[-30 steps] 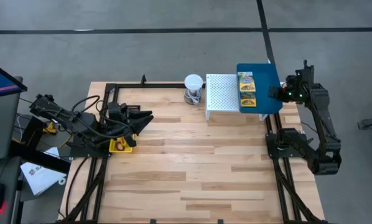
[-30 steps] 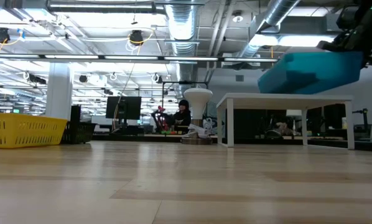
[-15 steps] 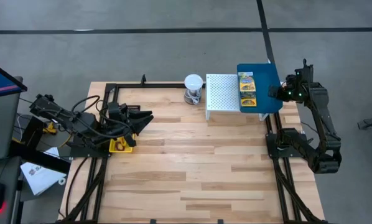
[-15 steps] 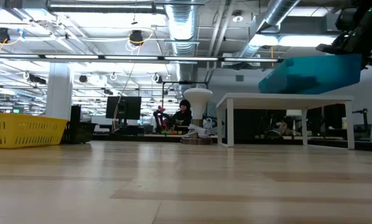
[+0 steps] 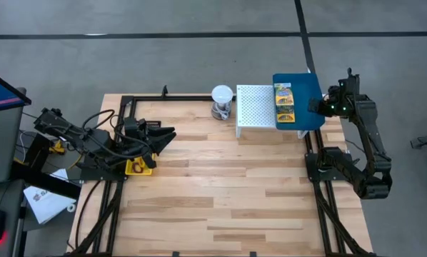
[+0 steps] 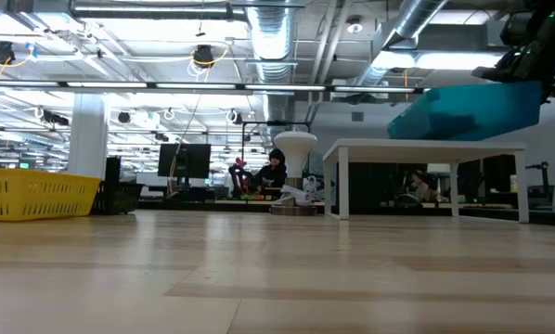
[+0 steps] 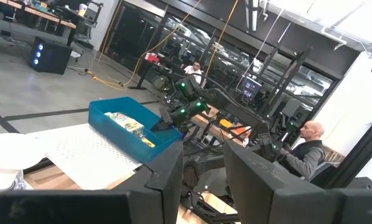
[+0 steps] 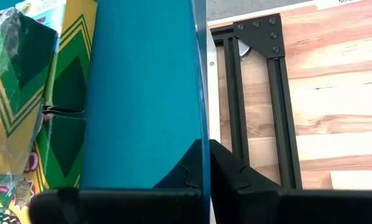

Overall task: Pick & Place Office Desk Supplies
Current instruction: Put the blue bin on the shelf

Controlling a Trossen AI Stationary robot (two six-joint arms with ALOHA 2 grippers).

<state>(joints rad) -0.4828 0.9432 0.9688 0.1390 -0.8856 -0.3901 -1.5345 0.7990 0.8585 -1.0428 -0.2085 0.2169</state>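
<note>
A blue tray [image 5: 303, 89] hangs tilted over the right part of the white perforated stand [image 5: 254, 107], at the table's far right. Flat green-yellow packets [image 5: 283, 103] lie in it and also show in the right wrist view [image 8: 30, 93]. My right gripper [image 5: 319, 107] is shut on the tray's right rim. My left gripper [image 5: 169, 133] stays over the table's left side, open, with nothing between its fingers [image 7: 201, 180]. Under the left arm stands the yellow bin [image 5: 138, 167], on the table in the low view [image 6: 36, 195]. My right gripper pinches the tray's right wall at its rim [image 8: 201, 118], one finger inside the tray and one outside. The fingers come slanting down from the table's right side. The tray [image 6: 463, 107] is lifted above the stand, tilted, its far-from-gripper end lower.
A white ball-topped object [image 5: 221, 101] stands just left of the stand. Black frame rails [image 5: 313, 153] run along the table's right and left edges. The wide middle and near part of the wooden table [image 5: 220, 193] is bare. People sit in the room beyond.
</note>
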